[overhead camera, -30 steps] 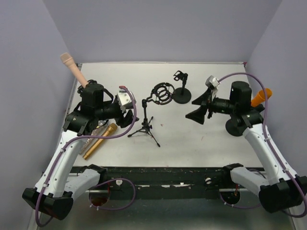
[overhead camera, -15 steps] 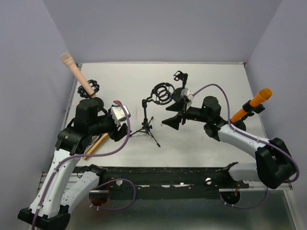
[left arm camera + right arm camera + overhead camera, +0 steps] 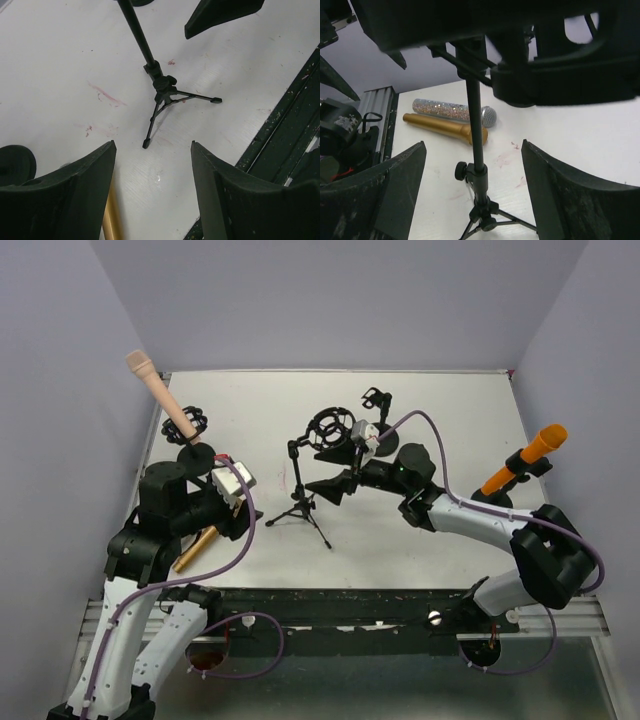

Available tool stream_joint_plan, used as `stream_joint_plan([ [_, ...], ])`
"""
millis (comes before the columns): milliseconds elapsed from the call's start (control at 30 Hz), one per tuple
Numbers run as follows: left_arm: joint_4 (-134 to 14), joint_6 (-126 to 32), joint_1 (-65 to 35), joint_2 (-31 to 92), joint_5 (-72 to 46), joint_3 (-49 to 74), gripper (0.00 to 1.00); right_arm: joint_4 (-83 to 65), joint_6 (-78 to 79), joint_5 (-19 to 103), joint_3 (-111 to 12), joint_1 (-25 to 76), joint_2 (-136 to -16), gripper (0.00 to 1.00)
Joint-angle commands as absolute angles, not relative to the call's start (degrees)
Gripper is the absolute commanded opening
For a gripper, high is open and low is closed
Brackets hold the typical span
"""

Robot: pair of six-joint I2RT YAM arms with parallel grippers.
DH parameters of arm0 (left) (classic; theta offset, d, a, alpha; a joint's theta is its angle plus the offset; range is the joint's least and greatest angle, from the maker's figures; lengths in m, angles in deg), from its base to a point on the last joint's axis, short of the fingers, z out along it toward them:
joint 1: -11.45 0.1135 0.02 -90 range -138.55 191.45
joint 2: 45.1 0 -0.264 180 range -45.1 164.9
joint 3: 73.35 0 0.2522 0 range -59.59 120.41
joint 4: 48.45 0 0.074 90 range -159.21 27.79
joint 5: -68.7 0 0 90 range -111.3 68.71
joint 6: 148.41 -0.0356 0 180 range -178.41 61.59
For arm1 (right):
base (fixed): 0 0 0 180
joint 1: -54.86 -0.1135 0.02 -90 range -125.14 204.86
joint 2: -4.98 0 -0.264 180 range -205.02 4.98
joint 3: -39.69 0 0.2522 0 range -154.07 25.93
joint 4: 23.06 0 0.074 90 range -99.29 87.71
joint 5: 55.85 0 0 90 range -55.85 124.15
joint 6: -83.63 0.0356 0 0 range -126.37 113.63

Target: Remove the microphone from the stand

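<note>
A beige microphone (image 3: 157,391) sits tilted in a stand with a round black base (image 3: 191,456) at the far left. An orange microphone (image 3: 528,458) sits in a stand at the right. A black tripod stand (image 3: 302,496) with an empty shock mount (image 3: 333,430) is in the middle. My right gripper (image 3: 322,472) is open just right of the tripod pole; in the right wrist view the pole (image 3: 476,135) stands ahead between the open fingers (image 3: 395,190). My left gripper (image 3: 238,512) is open and empty left of the tripod, which also shows in the left wrist view (image 3: 161,90).
A gold microphone (image 3: 195,548) lies on the table by my left arm, beside a glitter microphone (image 3: 451,111). A small desk stand with a clip (image 3: 379,400) stands behind my right arm. The table's dark front rail (image 3: 285,125) runs close to my left gripper.
My right gripper has swept left across the table from near the small desk stand to the tripod stand. My left gripper has pulled back toward the near edge. Both stay open.
</note>
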State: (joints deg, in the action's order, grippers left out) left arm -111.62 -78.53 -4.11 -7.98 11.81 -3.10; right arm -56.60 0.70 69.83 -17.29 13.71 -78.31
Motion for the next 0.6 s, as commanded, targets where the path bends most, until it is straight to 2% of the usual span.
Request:
stream_joint_plan([
  [0,-110.20,-75.46,-1.21,-8.98,13.94,-3.51,0.70,-60.54,0.48,64.74,-18.98,11.62,-79.40,0.84],
  [267,-105.47,-74.76,-1.04,-8.98,21.15,-8.78,0.67,-56.59,-1.01,64.64,-16.79,11.44,-76.24,0.83],
  [433,-91.95,-68.88,-1.12,-5.65,24.31,-10.89,0.61,-41.83,-15.93,61.93,-13.37,11.61,-66.76,0.86],
  [567,-83.06,-67.81,-2.79,0.06,25.11,-10.37,0.60,-31.38,-21.75,60.26,-11.25,11.61,-60.25,0.89],
])
